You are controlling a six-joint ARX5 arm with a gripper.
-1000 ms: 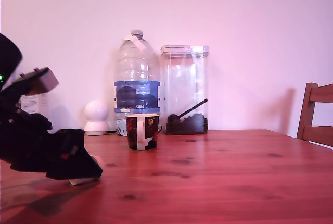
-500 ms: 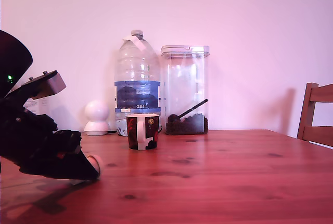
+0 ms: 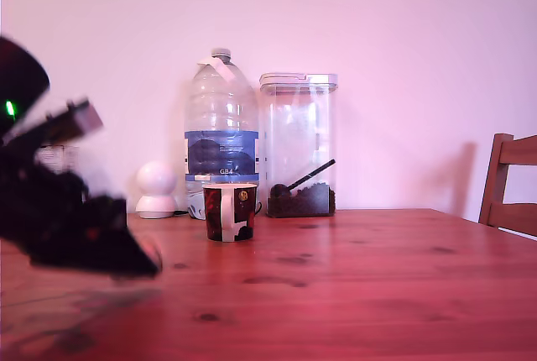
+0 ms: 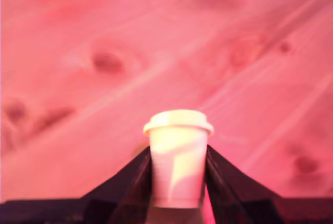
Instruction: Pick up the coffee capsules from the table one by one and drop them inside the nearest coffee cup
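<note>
A cream coffee capsule (image 4: 178, 161) with a flanged rim sits between my two dark fingers (image 4: 134, 179) in the wrist view, with the wooden table (image 4: 104, 52) blurred beneath it. My gripper (image 3: 144, 262) is shut on the capsule and hangs a little above the table (image 3: 352, 285) at the exterior view's left, blurred by motion. A pale edge of the capsule (image 3: 153, 252) shows at the fingertips. The dark coffee cup (image 3: 229, 211) with white patches and a white handle stands upright further back, to the exterior view's right of the gripper.
Behind the cup stand a large water bottle (image 3: 221, 130) and a clear canister (image 3: 299, 144) holding coffee beans and a scoop. A white round-headed figure (image 3: 156, 189) sits at the back left. A wooden chair (image 3: 510, 193) is at the right edge.
The arm has lifted off the table with the capsule in its fingers; a second ago the fingertips were down at the tabletop. The cup has not moved.
</note>
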